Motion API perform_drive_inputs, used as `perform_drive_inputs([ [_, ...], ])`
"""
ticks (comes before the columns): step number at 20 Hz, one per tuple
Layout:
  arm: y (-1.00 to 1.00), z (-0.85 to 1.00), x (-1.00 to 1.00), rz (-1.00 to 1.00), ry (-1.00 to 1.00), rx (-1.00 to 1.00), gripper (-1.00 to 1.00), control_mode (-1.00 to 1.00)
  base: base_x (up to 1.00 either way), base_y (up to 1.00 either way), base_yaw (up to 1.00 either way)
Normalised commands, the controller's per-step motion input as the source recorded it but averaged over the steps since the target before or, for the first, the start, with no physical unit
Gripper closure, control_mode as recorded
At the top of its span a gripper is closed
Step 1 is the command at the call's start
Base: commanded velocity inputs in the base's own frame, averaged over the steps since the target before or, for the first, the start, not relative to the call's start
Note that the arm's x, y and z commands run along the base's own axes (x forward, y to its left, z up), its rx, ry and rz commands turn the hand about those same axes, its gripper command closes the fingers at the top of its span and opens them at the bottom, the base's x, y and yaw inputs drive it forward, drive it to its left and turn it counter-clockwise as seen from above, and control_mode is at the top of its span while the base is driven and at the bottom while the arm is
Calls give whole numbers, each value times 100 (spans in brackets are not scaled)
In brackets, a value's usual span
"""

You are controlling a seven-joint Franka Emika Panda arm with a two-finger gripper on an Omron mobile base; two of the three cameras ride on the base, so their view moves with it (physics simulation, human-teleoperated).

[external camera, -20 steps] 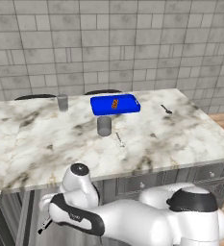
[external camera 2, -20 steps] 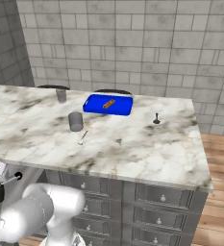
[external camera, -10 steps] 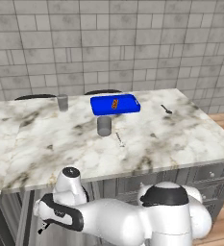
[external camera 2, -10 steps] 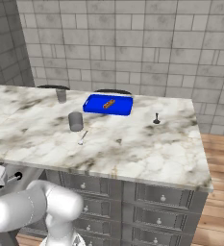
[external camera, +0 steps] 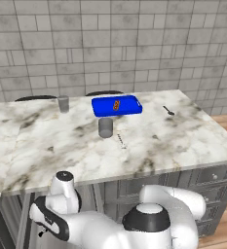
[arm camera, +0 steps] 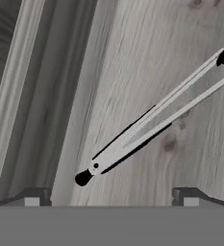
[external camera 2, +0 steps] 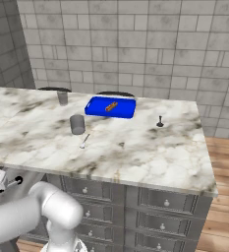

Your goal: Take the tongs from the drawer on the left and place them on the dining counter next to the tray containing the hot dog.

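Hand view looks straight down into the drawer (arm camera: 132,57), whose pale wood-grain floor carries the tongs (arm camera: 156,115). They lie flat on a long slant: the hinged end with its black knob sits near the tool (arm camera: 111,194), just above the gap between the two fingertips and a little toward the left one, while the two silver arms run away up and to the right, their black ends reaching the frame's upper right corner. So the long axis crosses the line between the fingertips at an angle, neither square to it nor along it.

Both fingertips stand as wide apart as they go and hold nothing; nothing touches the tongs. My judgement is that the coming grasp turns on this slant: the tool needs to shift along the tongs toward their middle and roll until the fingers straddle the arms across their width.

Left base view shows the tray (external camera: 116,105) with the hot dog (external camera: 117,104) far up on the tabletop (external camera: 154,141), well apart from the tongs.
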Motion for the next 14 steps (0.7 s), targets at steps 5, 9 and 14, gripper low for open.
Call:
perform_drive_inputs([
  [5,18,-24,16,0,0,-2,-100,-100,0,0,0],
  [9,22,-31,13,0,0,0,-100,-100,0,0,0],
  [14,19,-33,10,0,0,0,-100,-100,0,0,0],
])
